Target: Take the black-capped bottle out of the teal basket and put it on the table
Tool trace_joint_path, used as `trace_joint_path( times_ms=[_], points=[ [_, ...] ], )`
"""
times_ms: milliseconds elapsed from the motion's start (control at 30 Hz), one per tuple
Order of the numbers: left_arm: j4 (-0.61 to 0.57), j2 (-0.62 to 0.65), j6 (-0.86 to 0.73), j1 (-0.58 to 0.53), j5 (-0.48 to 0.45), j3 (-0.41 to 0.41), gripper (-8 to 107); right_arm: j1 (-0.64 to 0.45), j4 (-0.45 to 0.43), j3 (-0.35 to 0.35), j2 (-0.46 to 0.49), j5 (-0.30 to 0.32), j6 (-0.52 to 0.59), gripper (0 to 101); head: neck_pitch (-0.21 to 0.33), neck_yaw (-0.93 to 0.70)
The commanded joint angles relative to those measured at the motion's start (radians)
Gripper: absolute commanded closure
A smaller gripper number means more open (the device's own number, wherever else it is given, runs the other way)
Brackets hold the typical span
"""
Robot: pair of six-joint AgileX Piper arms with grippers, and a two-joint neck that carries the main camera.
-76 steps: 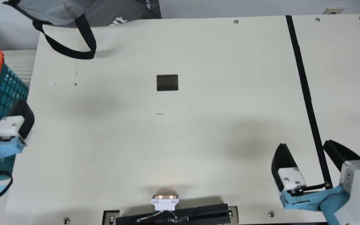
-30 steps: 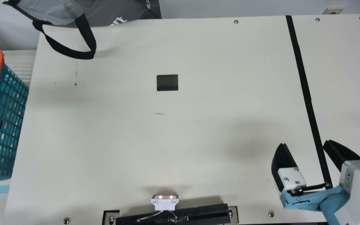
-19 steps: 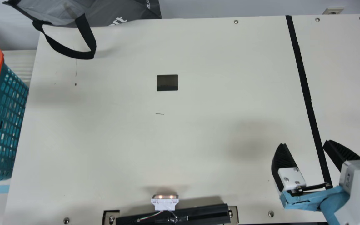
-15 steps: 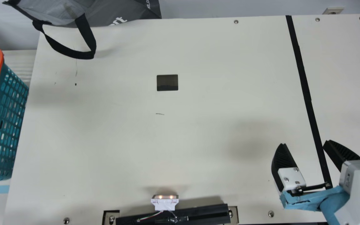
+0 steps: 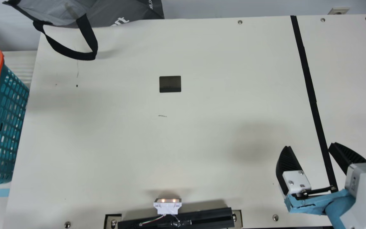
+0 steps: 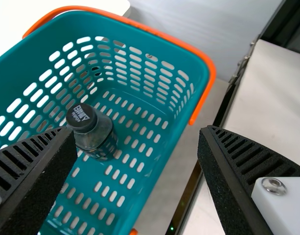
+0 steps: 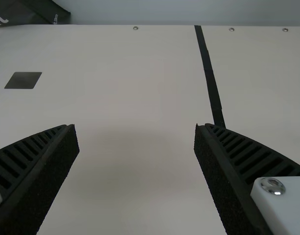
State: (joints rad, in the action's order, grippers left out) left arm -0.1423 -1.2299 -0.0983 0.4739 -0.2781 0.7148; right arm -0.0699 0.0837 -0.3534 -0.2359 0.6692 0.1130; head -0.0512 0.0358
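"Two tools at work here, so which one to watch? And what step to call it?"

"Definitely watch the left tool [image 6: 137, 129]. Spread wide at the teal basket [image 6: 27, 54] and pinching nothing, going by the left wrist view. Would call it the lining-up step, so pretty early, with grasp, lift and set-down all left to do."

"Fair. And the black-capped bottle [image 6: 93, 132]?"

"Low inside the basket. Looks close to upright, but can't tell for sure. Not centred either, way nearer one side of the tool's opening."

"So just clamp and yank?"

"Nah, don't. Shift sideways first to get the bottle in the middle, then drop down around it, then squeeze. Clamp too soon and risk catching air, or bump the black cap [image 6: 81, 116] and maybe tip the whole thing over."

"And the trip out?"

"Lift straight up, clear of the orange handle [image 6: 211, 73], before swinging over to the bench [image 5: 170, 143]. Could snag otherwise. Then lower gently, base flat, and let go."

"Any use for the right tool [image 5: 310, 145]?"

"Doubt it. Also spread, with nothing in its grip, well apart from the basket in the main view. Fine to leave out of this one, tbh."
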Motion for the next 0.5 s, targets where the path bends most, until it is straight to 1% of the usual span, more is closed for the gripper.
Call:
trace_joint_path(
  times_ms=[0, 467],
  points=[
    [-0.008, -0.009, -0.008, 0.007, 0.001, 0.002, -8, 0.0, 0.0, 0.0, 0.0, 0.0, 0.0, 10, 0.004, -0.008],
    [-0.088, -0.084, -0.106, 0.106, -0.001, 0.02, -8, 0.0, 0.0, 0.0, 0.0, -0.001, 0.0, 10, 0.004, -0.008]
  ],
)
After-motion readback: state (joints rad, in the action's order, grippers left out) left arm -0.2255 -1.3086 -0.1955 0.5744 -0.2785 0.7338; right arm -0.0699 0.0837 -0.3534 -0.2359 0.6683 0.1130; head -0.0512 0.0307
